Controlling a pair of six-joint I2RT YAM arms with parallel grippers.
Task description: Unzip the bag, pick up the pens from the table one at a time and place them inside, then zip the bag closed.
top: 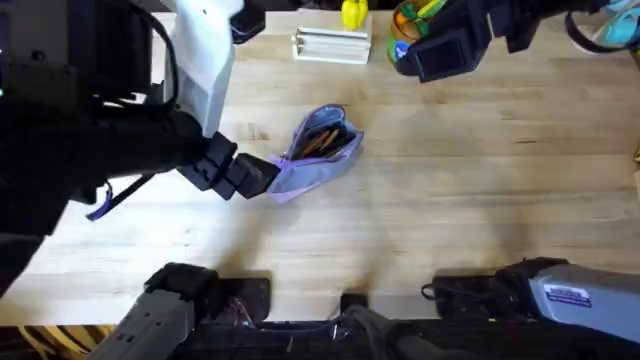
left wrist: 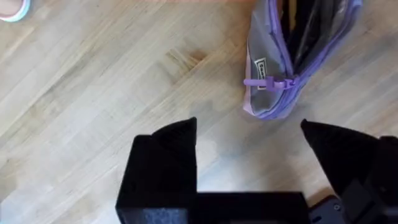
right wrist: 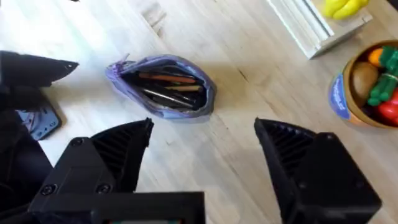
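The lavender bag lies unzipped mid-table with its mouth gaping. Several pens lie inside it, reddish, orange-brown and dark. My left gripper is open at the bag's near-left end. In the left wrist view that end and its purple zipper pull sit just beyond my black fingertips, with nothing between them. My right gripper hovers high at the back right, open. In its wrist view the bag lies well beyond the wide-spread fingers.
A white slatted rack with a yellow item behind it stands at the table's far edge. Beside it is a bowl of toy fruit. Bare wooden tabletop extends to the right of the bag.
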